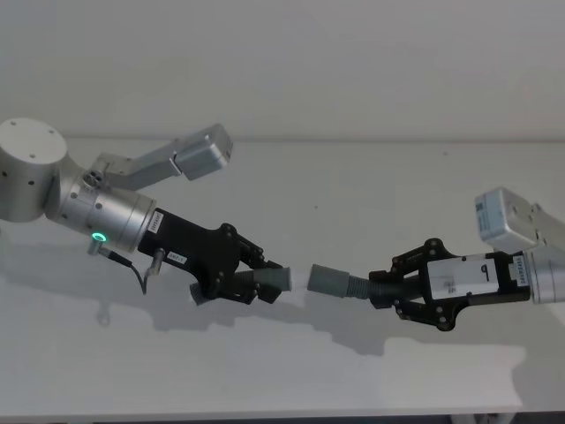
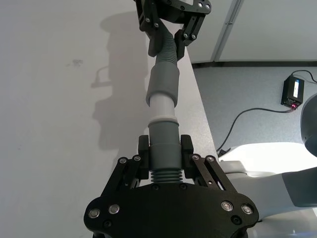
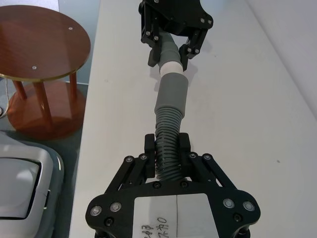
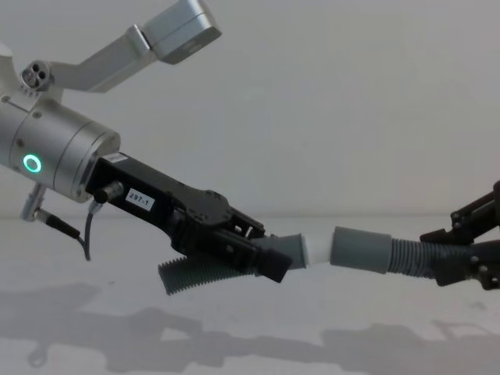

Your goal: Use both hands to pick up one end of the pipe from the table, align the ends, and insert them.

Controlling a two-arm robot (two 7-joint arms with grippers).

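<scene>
Both hose pieces are being held up off the white counter (image 1: 371,203), end facing end.

The left gripper (image 1: 256,281) is reaching in from the left on its silver wrist, where a green ring light (image 4: 32,163) is glowing. Its fingers are clamping the short hose (image 4: 205,273) at the cuff, and the ribbed tail is curving down behind them. The whitish tip (image 4: 316,250) is pointing at the other piece.

The right gripper (image 1: 388,290) is coming in from the right, its fingers squeezing the ribbed part of the long hose (image 3: 168,148) just behind the wide socket (image 1: 330,281).

In the chest view the tip is sitting right at the socket's mouth, the two roughly in line; whether it is entering at all cannot be told. The head view is showing a small gap between the ends.

The counter is plain and matte, with the arms casting soft shadows (image 1: 265,331) on it. A pale blank wall (image 4: 351,94) is rising behind it. Past one counter edge a round wooden side table (image 3: 39,42) is standing on the floor. Past the same edge there is grey floor with a small black box (image 2: 294,92) and its cable lying on it.
</scene>
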